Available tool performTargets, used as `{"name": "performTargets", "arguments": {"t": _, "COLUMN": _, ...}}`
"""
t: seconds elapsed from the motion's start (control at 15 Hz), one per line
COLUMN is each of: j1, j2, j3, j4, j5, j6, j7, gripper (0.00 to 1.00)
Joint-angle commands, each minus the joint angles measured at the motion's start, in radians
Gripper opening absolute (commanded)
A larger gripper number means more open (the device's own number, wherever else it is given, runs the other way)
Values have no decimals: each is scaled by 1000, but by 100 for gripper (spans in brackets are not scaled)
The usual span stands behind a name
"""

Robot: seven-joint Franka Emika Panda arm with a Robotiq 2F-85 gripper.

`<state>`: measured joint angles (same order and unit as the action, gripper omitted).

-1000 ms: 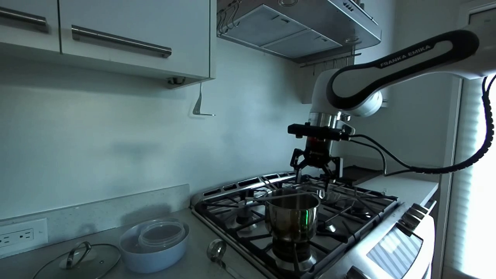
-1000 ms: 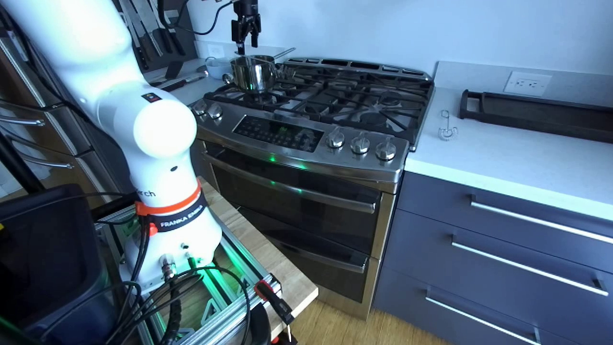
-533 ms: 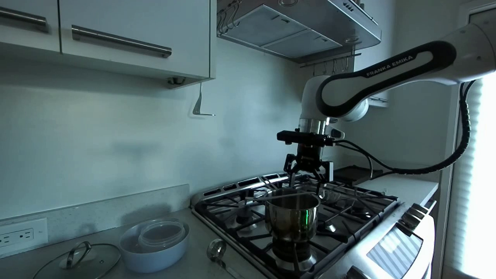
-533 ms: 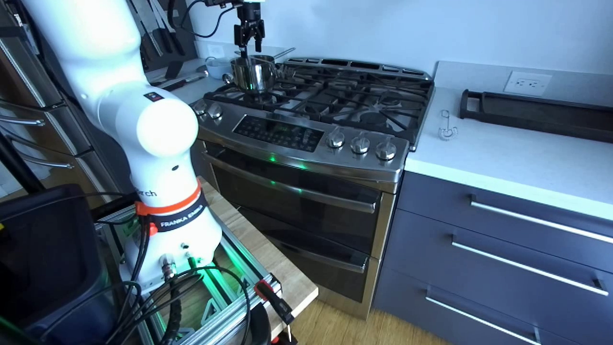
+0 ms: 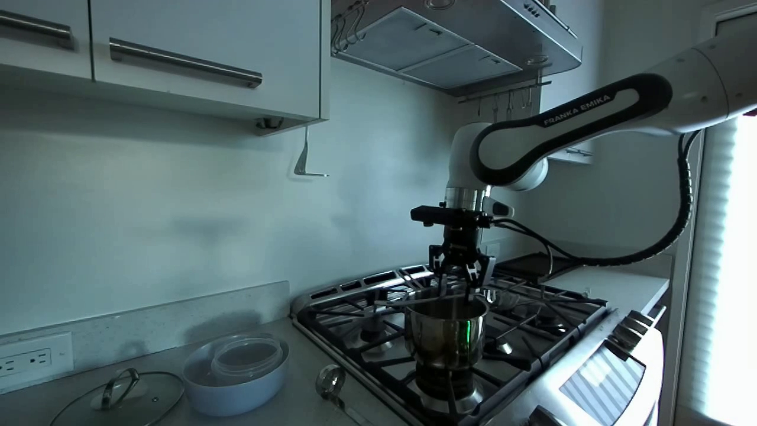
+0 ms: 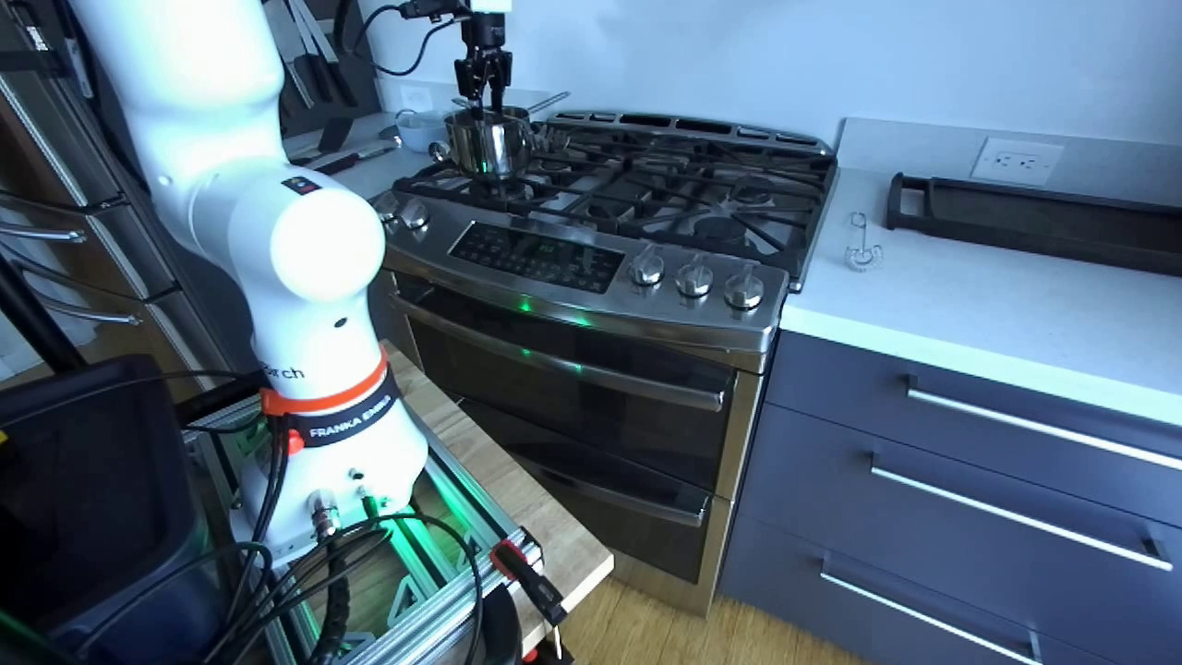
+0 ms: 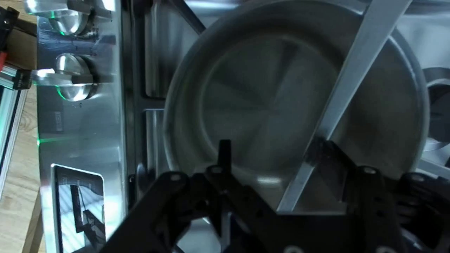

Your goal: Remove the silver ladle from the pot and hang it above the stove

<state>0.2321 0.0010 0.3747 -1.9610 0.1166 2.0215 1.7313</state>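
"How does the gripper (image 7: 271, 144) stand?"

"Fingers apart, at the mouth of the pot (image 5: 445, 340). The silver ladle (image 7: 346, 88) lies across the rim, its handle passing beneath the fingertip farther from the control knobs (image 7: 72, 73) of the stove (image 6: 554, 297); whether they touch, I can't tell."

"What's in the way?"

"From the wrist, the rim circles both fingertips, with black grates (image 7: 151, 103) around. Well apart from the fingers, a white bowl (image 5: 233, 395), a glass lid (image 5: 151, 396) and another metal ladle (image 5: 330, 380) sit on the counter (image 5: 304, 355); the range hood (image 5: 437, 44) hangs above."
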Motion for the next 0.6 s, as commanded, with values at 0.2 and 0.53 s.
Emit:
{"name": "performTargets", "arguments": {"t": 0.2, "j1": 39, "j2": 38, "j3": -36, "j4": 40, "j5": -24, "j6": 13, "j7": 63, "gripper": 84}}
{"name": "performTargets", "arguments": {"t": 0.53, "j1": 48, "j2": 60, "j3": -44, "j4": 49, "j5": -21, "j6": 13, "j7": 71, "gripper": 100}}
